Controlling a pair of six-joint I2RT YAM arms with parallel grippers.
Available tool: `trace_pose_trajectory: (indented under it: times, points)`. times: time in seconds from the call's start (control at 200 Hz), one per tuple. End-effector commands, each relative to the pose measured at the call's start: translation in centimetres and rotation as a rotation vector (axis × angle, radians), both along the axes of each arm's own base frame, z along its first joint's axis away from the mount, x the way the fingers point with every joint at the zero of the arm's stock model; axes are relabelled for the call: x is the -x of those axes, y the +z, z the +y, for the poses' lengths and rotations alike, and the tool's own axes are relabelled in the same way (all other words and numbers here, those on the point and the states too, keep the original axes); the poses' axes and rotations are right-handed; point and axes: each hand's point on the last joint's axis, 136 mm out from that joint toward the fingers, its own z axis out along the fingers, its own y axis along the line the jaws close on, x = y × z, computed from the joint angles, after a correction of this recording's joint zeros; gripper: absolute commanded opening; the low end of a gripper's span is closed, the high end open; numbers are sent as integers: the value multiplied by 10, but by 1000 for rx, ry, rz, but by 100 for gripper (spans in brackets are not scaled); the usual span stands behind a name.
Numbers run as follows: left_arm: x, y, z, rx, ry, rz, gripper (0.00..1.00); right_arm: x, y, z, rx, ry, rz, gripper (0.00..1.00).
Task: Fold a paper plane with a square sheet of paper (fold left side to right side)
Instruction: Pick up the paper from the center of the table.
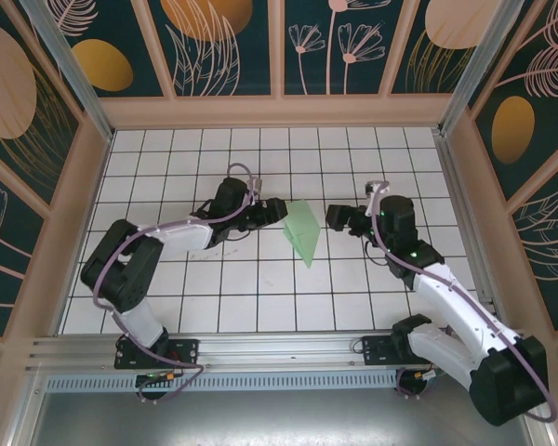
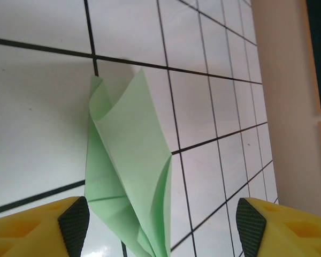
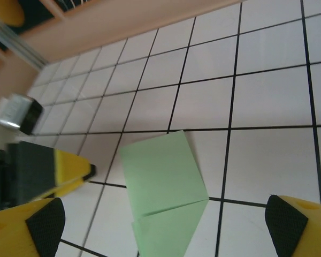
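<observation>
Pale-green thin folded paper sheet (image 1: 304, 232) lies mid-table on the white grid-tiled table (image 1: 167, 158), between left gripper (image 1: 277, 210) and right gripper (image 1: 333, 218). Both have their jaws spread apart and hold nothing. Risk: the raised loose flap may spring open, or the sheet may slide under a press, skewing the crease.

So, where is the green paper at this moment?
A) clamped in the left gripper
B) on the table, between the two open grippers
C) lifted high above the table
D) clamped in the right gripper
B: the green paper lies on the table between the left gripper and the right gripper, both with fingers wide apart.
</observation>
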Motion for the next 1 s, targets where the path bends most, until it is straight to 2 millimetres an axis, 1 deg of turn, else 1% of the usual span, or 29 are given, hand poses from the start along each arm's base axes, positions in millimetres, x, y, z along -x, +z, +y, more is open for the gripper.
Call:
trace_pose_trajectory:
  times: [0.0, 0.05, 0.135, 0.145, 0.16, 0.215, 0.275, 0.38, 0.445, 0.545, 0.606, 0.716, 0.746, 0.756, 0.766, 0.796, 0.921, 0.996]
  points:
    - [-12, 4, -19, 71, -25, -12, 74, -1, 22, -1, -187, -8, -53, 99]
    - [-15, -4, -23, 76, -28, -4, 73, -2, 17, -5, -205, -24, -37, 99]
    - [-17, -20, -28, 86, -35, 25, 69, 0, 14, -6, -209, -15, -31, 99]
    - [-22, -13, -32, 100, -39, 9, 68, 0, 14, -6, -210, -13, -30, 99]
    - [-24, -11, -34, 110, -42, 4, 67, 0, 12, -5, -210, -10, -26, 99]
    - [-28, -13, -38, 125, -43, -4, 63, 1, 10, -5, -205, -7, -20, 99]
    - [-34, -16, -39, 115, -40, -17, 54, 1, 7, -7, -195, -15, -12, 99]
    - [-40, -28, -37, 61, -35, -27, 36, 0, -2, -13, -159, -48, 5, 99]
    - [-41, -31, -36, 46, -32, -40, 25, 0, -8, -15, -122, -47, 0, 99]
    - [-38, -29, -33, 23, -47, -76, 13, 0, -15, -15, -83, -30, 5, 99]
    - [-36, -25, -30, 13, -55, -100, 8, 1, -19, -8, -71, 16, 22, 99]
    - [-28, -18, -25, 3, -86, -140, 1, 0, -27, 9, -72, 112, 100, 98]
    - [-27, -12, -26, 8, -99, -160, 0, -1, -30, 15, -81, 148, 117, 97]
    - [-27, -10, -27, 9, -104, -168, 0, -1, -30, 18, -86, 161, 121, 97]
    - [-22, -16, -24, 2, -109, -156, 0, -1, -31, 19, -91, 170, 125, 97]
    - [-18, -16, -22, -2, -122, -161, 0, -2, -32, 24, -108, 197, 137, 97]
    - [-4, -3, -16, 40, -172, -204, 0, -12, -40, 39, -178, 309, 165, 94]
    - [5, 8, -14, 94, -212, -233, 0, -16, -49, 50, -222, 388, 191, 87]
